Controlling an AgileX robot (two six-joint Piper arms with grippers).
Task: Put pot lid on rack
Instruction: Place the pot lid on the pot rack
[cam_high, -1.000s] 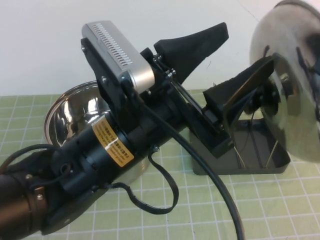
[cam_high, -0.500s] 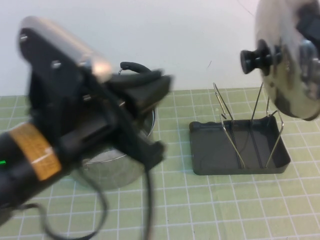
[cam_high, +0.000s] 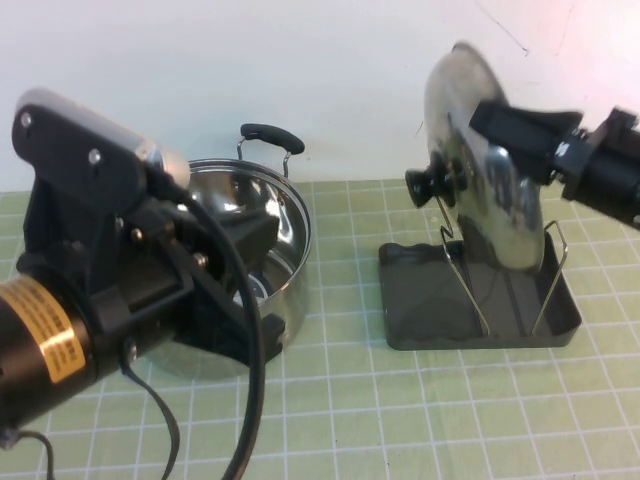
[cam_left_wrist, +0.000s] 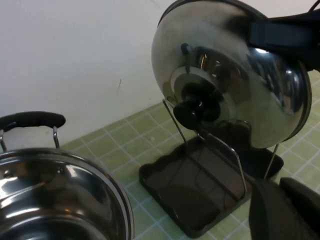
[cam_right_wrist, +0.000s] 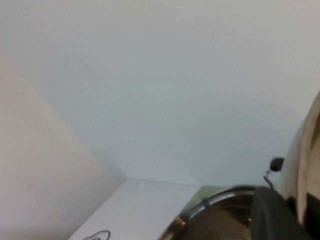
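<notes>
Over the rack (cam_high: 478, 300) our right gripper (cam_high: 520, 135) now holds the pot lid (cam_high: 480, 195) on edge by its rim, jaws pinched onto the steel, the black knob (cam_high: 430, 183) facing the pot (cam_high: 245, 240); a second ago the lid hung higher, off to the right, and it has since come down toward the wire loops (cam_high: 462, 270), so we judge the seating still to come, lowering the lid into the rack and then release being what remains; our left gripper (cam_high: 245, 265) has pulled back from the lid to sit low in front of the pot, its jaws gone from wide to closed on nothing; a yellow label (cam_high: 45, 340) on our left arm carries print we cannot read.
</notes>
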